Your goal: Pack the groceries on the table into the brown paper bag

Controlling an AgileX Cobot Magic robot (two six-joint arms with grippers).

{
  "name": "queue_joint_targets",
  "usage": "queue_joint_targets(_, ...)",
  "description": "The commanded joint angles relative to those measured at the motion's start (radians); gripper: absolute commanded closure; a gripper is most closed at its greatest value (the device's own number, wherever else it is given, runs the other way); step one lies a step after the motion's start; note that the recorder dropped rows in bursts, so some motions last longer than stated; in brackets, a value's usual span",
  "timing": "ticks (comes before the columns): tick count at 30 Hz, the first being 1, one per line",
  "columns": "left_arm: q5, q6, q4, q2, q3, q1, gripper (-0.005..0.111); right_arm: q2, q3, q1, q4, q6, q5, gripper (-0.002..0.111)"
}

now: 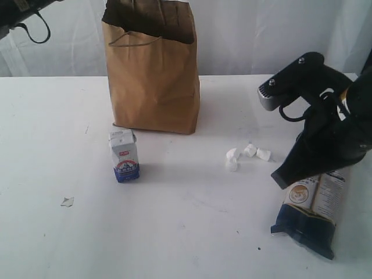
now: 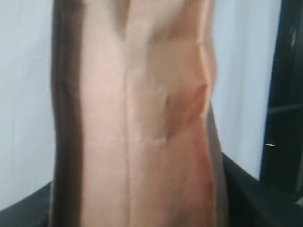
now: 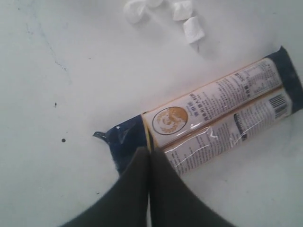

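Observation:
The brown paper bag (image 1: 152, 70) stands upright and open at the back of the table (image 1: 186, 232). A small white-blue carton (image 1: 124, 156) stands in front of it. The long dark-blue/cream packet (image 1: 311, 209) (image 3: 213, 113) lies flat at the right. My right gripper (image 1: 280, 178) (image 3: 149, 152) hovers over its dark-blue end, fingers pressed together with nothing between them. In the left wrist view the copper-brown pouch (image 2: 142, 118) fills the picture, sitting between the dark fingers (image 2: 251, 198) of my left gripper (image 2: 137, 213), which is partly open around it. Of the left arm (image 1: 26, 17), only a bit shows at the upper left.
Several small white lumps (image 1: 247, 154) (image 3: 187, 21) lie on the table between the bag and the packet. A small torn scrap (image 1: 67, 201) lies at the front left. A white curtain hangs behind the table.

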Motion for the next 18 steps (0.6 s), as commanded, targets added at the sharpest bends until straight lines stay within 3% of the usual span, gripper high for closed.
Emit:
queue_joint_targets(1, -0.165, -0.215, 0.145, 0.131, -0.204, -0.001, 0.107, -0.002, 0.035, -0.003, 0.031, 0.007, -0.006, 0.108)
queue_joint_targets(6, -0.157, -0.249, 0.303, 0.201, -0.342, -0.017, 0.107, -0.002, 0.038, -0.003, 0.049, 0.007, -0.026, 0.108)
queue_joint_targets(13, -0.115, -0.230, 0.421, 0.209, -0.402, -0.044, 0.106, -0.002, 0.038, -0.003, 0.086, 0.007, -0.097, 0.108)
queue_joint_targets(15, -0.098, -0.198, 0.439, 0.209, -0.402, -0.046, 0.099, -0.002, 0.038, -0.003, 0.102, 0.007, -0.102, 0.108)
queue_joint_targets(18, -0.072, -0.202, 0.507, 0.211, -0.402, -0.048, 0.075, -0.002, 0.038, -0.003, 0.121, 0.007, -0.104, 0.108)
